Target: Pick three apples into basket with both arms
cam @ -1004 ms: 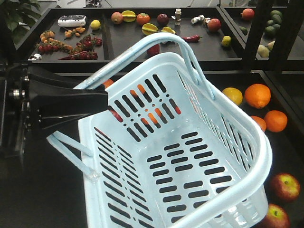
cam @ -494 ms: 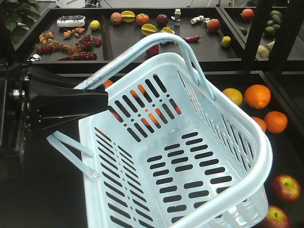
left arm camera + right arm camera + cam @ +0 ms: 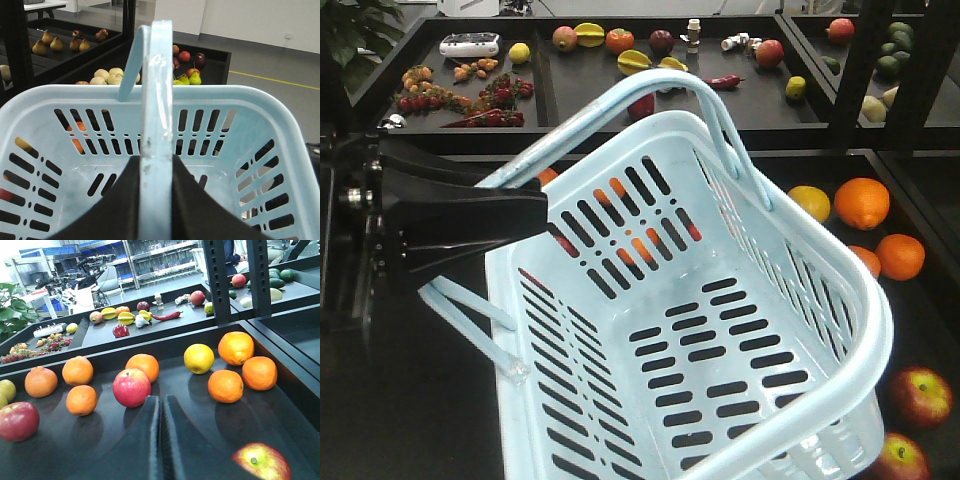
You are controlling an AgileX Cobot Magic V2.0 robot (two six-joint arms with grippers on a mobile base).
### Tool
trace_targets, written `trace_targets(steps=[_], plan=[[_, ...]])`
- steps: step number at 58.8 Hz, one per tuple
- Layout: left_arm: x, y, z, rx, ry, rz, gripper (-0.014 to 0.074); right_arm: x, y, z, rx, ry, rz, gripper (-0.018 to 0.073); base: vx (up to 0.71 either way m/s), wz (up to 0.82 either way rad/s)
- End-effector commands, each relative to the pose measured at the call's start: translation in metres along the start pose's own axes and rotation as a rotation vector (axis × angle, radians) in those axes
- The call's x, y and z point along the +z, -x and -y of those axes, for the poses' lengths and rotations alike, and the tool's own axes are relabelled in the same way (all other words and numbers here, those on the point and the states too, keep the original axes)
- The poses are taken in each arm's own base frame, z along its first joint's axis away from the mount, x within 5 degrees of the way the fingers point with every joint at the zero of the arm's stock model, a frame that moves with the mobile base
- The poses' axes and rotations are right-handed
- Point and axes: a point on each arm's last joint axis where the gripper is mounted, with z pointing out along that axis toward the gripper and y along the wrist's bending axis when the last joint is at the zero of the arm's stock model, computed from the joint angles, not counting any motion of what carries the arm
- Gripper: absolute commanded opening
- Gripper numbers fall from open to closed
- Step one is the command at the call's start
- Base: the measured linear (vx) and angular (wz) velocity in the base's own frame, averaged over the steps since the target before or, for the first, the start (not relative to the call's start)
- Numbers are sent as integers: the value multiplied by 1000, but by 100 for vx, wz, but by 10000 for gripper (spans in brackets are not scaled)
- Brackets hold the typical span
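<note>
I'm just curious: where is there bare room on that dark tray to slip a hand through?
Bare tray lies between the pink-red apple and the near orange. The basket is empty. The back row of oranges is crowded.

Black tray, oranges, a lemon, red apples resting on it

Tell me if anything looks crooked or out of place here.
The basket hangs tilted rather than level, its opening tipped toward the front camera. It is held by one handle clamped in the left fingers. It is empty. Nothing looks spilled or broken.
</note>
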Motion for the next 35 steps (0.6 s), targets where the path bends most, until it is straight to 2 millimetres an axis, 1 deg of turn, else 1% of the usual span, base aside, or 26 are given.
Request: trace_targets(steps=[1,35], plan=[[-5,11,6,44,28,25,-6,0,3,-1,-23,16,71,-5,0,0],[-5,11,6,43,27,25,-6,0,3,-1,-23,16,71,-5,0,0]])
